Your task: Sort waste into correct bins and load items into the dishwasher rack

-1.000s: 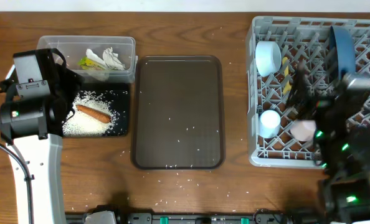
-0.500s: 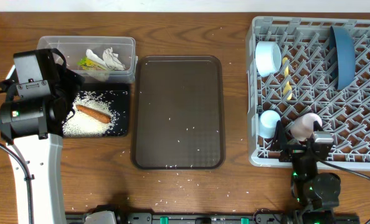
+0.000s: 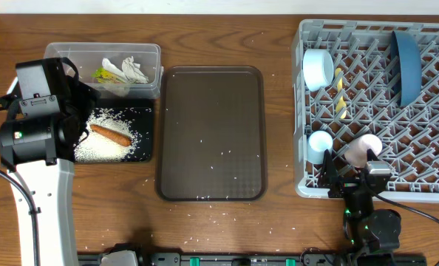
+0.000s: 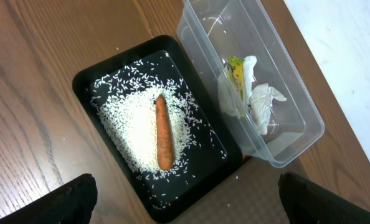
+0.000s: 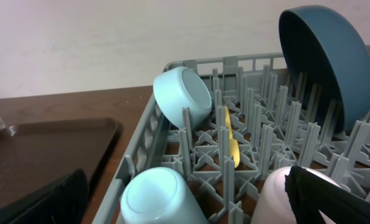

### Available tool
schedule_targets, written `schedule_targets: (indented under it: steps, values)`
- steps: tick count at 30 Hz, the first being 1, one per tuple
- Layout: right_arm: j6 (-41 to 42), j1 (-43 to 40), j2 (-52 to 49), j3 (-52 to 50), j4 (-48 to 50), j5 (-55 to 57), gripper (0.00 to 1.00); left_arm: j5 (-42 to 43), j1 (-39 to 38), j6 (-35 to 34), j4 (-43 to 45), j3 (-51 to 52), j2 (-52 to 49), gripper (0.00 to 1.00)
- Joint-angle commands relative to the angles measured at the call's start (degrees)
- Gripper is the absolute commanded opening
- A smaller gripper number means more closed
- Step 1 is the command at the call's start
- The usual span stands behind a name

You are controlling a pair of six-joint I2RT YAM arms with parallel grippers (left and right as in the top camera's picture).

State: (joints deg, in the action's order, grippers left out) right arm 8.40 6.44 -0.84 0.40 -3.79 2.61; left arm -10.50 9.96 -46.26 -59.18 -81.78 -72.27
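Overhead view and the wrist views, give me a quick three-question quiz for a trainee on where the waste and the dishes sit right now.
1. True or false: the orange stick lies on rice in the black tray.
2. Pick one: what holds the crumpled tissue? A the black tray, B the clear tub, C the brown serving tray.
3. Fill the gap: the dark blue plate stands on edge in the ____.

Key: 1 true. 2 B. 3 dishwasher rack.
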Motion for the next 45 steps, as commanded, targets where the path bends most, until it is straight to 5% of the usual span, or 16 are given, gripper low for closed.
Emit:
schedule_targets:
  steps: [1,19,25,34,45]
  values:
    - [0.76,-0.37,0.5,-0.09,-0.31,-0.96,0.99,-0.46,-0.07,0.79,-0.17,-0.2,-0.02,0.95]
    - [0.74,-0.37,0.5,-0.09,-0.31,-0.98,0.99,-0.48,-0.07,0.79,-0.35,-0.2,0.02,0.95]
    - [0.74,-0.37,0.5,-0.09,-0.31,-0.98,0.99,-0.74,-0.92,1.09,1.16,3.54,6.75,0.95]
    - [0.74,-0.37,0.5,-0.09,-0.31,-0.98,0.99,10.16,-5.62,28.41,36.44,31.58,30.27,0.95]
    - [0.74,-0.37,0.5,-0.09,-0.31,-0.98,0.99,11.61,-6.21,30.36,56.57,63.14,57.29,0.95]
